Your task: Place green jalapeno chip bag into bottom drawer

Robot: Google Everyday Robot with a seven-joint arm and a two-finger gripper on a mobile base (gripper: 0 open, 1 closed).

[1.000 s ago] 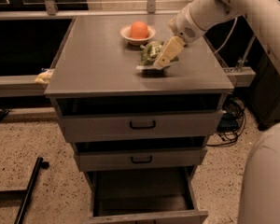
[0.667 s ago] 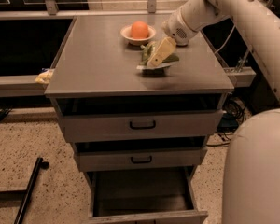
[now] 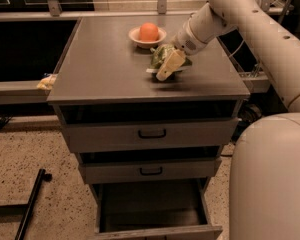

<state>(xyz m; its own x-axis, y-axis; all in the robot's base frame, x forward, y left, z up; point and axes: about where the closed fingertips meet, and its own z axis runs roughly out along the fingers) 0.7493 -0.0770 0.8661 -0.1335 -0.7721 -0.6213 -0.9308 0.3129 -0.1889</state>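
On cabinet top (image 3: 105, 69) beside the bowl (image 3: 135, 36), end effector (image 3: 168, 65) closing on green jalapeno chip bag (image 3: 159, 56).

- The scene is dim with a warm, brownish tint; light seems to fall from above, since the cabinet top (image 3: 105, 59) is the brightest flat surface.
- The pale arm (image 3: 255, 24) catches the most light and shows soft highlights along its upper side.
- The gripper (image 3: 167, 66), near the middle of the cabinet top, is closing on the green jalapeno chip bag (image 3: 160, 56); a dark shadow lies just beneath them.
- The bag gives off small glints.
- The inside of the bottom drawer (image 3: 155, 204) is in deep shade.
- The gaps above the upper drawers are nearly black.
- The floor (image 3: 25, 164) is evenly, weakly lit.
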